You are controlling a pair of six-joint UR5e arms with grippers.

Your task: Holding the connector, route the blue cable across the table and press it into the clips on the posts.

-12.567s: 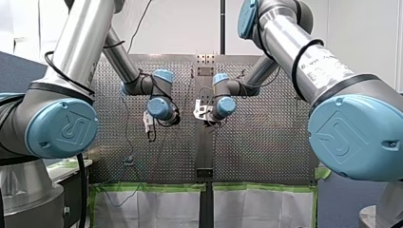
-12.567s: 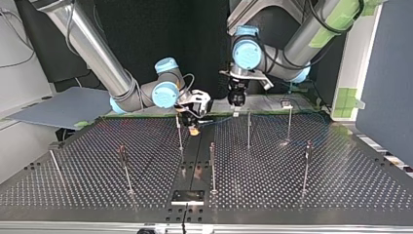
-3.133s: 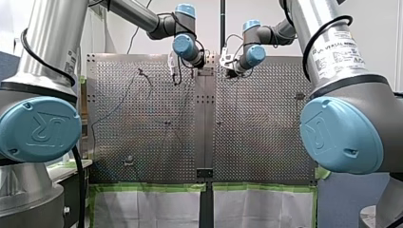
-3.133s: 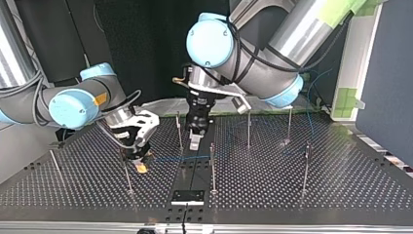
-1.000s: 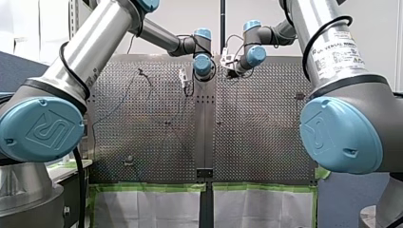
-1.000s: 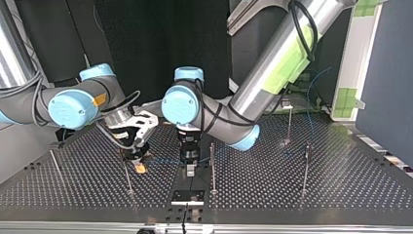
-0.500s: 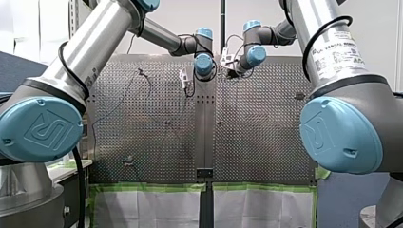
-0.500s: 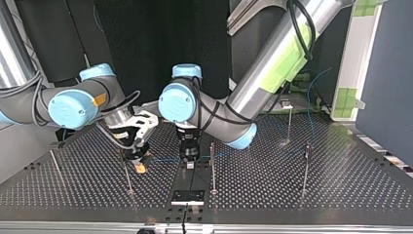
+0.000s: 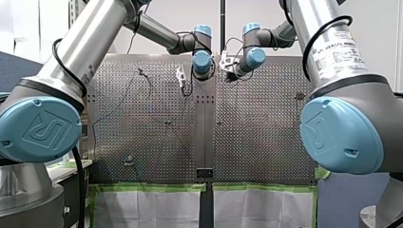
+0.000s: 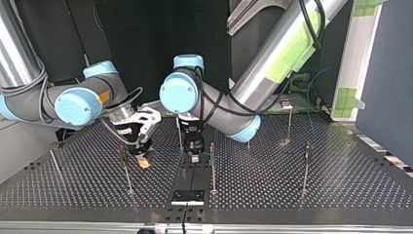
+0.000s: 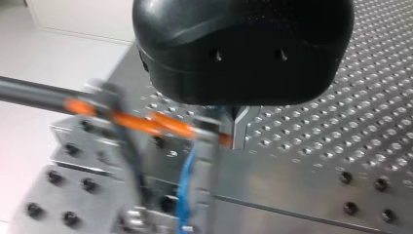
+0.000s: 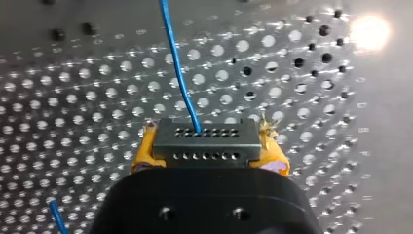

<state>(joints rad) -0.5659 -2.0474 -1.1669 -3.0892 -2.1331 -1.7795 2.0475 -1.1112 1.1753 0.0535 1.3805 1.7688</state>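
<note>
You see right gripper [image 12: 210, 155] clenched on connector [image 12: 204, 136], yellow pads either side. Blue cable [image 12: 174, 63] leaves connector ahead of gripper and runs over surface [image 10: 292, 180] toward left gripper [image 10: 195, 155]. You cannot tell left gripper's state.

My L claw [image 9: 181, 76] beside my R claw [image 9: 225, 61]

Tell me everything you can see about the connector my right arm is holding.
The connector is a small dark grey rectangular block, plastic by its look, with two rows of tiny holes on its face. It sits level, clamped at both ends between the yellow pads of my right tool, over the perforated table. The blue cable leaves one hole in the row farther from the tool and runs away ahead. Nothing else touches it.
</note>
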